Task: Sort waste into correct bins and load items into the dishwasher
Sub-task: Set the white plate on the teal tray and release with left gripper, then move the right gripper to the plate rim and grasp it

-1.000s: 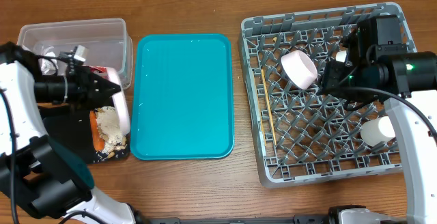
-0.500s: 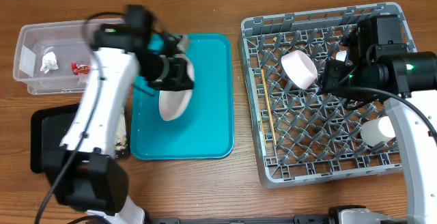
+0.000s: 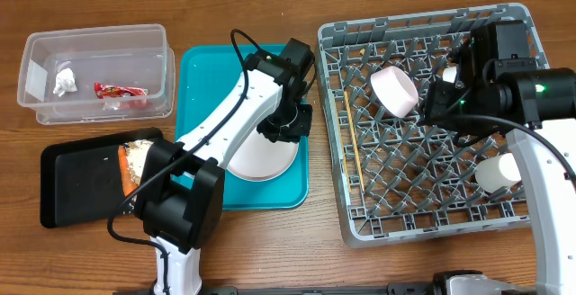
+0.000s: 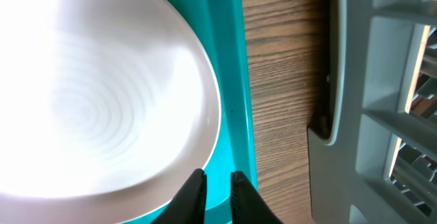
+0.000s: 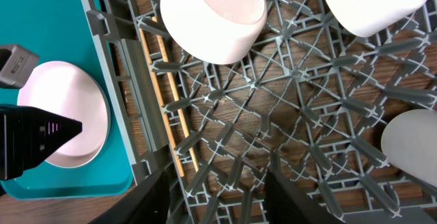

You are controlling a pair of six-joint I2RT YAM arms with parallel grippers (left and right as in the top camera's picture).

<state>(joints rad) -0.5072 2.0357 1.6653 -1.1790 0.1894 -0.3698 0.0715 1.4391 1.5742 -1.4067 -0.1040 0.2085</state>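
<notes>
Left tool (image 4: 217,183) sits barely parted beside the white plate (image 3: 261,160) on the teal tray (image 3: 202,88). Looks stiff, slick, breakable; I'd pinch its rim.

- White plate (image 4: 102,94): washed out by glare, cut off by the left wrist view's top and left edges.
- Food scraps (image 3: 137,158): partly hidden behind the left arm (image 3: 225,124).

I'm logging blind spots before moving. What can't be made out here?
- Whether the left fingers grip the plate: in the left wrist view they hide the rim; overhead, the left arm covers them.
- Food scraps on the black tray: overhead, that arm overlaps them.
- White cup: cut by right wrist view's edge.
</notes>
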